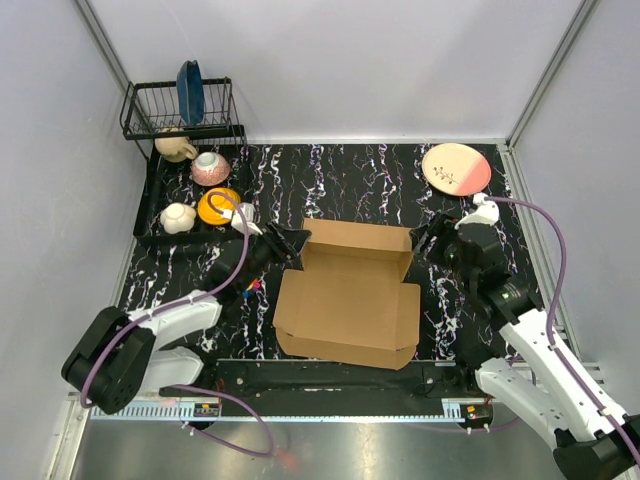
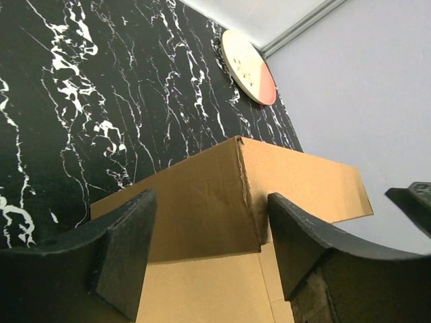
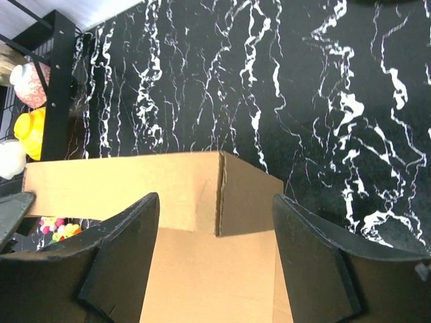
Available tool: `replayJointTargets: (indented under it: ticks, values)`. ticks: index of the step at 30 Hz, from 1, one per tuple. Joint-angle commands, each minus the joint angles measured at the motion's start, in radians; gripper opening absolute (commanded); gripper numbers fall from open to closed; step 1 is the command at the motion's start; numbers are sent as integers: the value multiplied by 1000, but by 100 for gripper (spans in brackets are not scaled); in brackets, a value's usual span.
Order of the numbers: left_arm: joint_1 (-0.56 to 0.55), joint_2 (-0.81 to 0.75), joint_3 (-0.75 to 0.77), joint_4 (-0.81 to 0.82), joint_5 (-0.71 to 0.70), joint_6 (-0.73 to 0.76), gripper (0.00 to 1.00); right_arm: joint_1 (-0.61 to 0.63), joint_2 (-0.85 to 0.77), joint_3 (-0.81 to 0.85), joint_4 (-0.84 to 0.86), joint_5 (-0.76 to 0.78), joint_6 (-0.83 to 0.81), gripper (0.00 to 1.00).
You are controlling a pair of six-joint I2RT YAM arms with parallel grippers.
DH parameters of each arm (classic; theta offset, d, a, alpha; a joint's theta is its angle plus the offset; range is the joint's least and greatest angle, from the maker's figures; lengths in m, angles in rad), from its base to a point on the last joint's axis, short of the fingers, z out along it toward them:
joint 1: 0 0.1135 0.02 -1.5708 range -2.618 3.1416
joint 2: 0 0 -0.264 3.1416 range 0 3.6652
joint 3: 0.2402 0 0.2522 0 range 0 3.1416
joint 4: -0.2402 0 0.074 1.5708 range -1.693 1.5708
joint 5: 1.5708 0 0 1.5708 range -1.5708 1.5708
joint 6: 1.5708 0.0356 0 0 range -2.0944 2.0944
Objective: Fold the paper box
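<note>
While the paper box (image 1: 350,300) lies between them, the left pincer (image 1: 294,243) and right pincer (image 1: 425,240) gape at its rear corners.

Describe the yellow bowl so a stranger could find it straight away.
Look to the table's far left corner, where a black wire rack stands; in front of it a black tray holds four small dishes. The yellow bowl sits at the tray's near right, beside a white cup. It is the only bright yellow-orange piece; the others are white, a beige mug and a pink bowl.
</note>
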Motion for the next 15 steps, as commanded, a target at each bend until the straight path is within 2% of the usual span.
replayJointTargets:
  ticks: [1, 4, 8, 15]
  values:
    - [-7, -54, 51, -178, -56, 77, 71, 1, 4, 93, -28, -42, -125, 73]
    - [-6, -93, 78, -224, -83, 94, 75, 12, 50, 147, -34, -98, -219, 72]
    - [-6, -152, 105, -279, -119, 114, 78, 47, 115, 216, -57, -41, -358, 72]
    - [-4, -186, 179, -365, -126, 157, 82, 54, 182, 325, -56, -49, -409, 74]
